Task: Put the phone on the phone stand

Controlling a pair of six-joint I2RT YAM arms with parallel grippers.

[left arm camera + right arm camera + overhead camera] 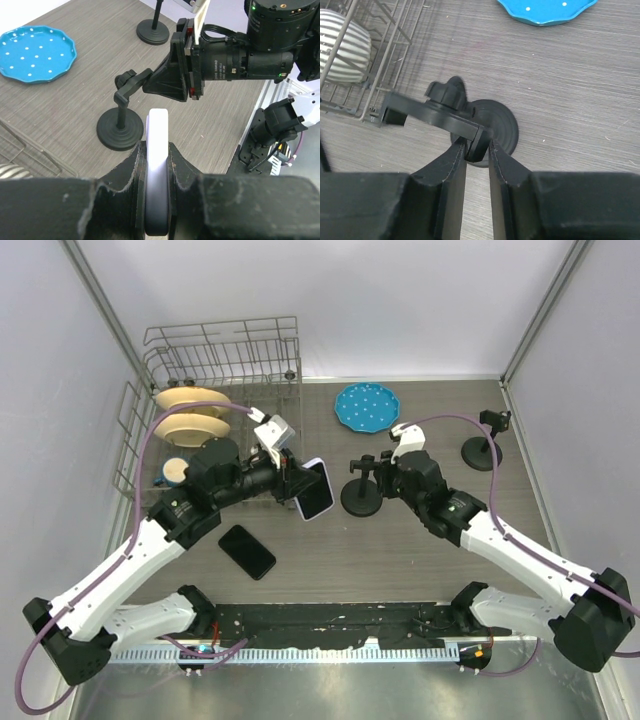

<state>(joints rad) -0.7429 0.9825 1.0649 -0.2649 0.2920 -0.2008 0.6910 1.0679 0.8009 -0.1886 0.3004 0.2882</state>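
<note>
My left gripper (300, 486) is shut on the phone (314, 490), a pale-edged handset with a dark screen, held off the table just left of the phone stand (360, 492). In the left wrist view the phone (158, 127) stands edge-on between the jaws of the left gripper (157, 152), pointing toward the black phone stand (120, 129). My right gripper (370, 472) reaches the stand's cradle from the right. In the right wrist view the right gripper (478, 144) pinches the end tab of the cradle arm (432, 114) above the round base (502, 127).
A second black phone (247, 551) lies flat on the table near the left arm. Another black stand (483, 452) is at the far right. A blue dotted plate (366, 406) lies at the back. A wire dish rack (215, 360) with plates fills the back left.
</note>
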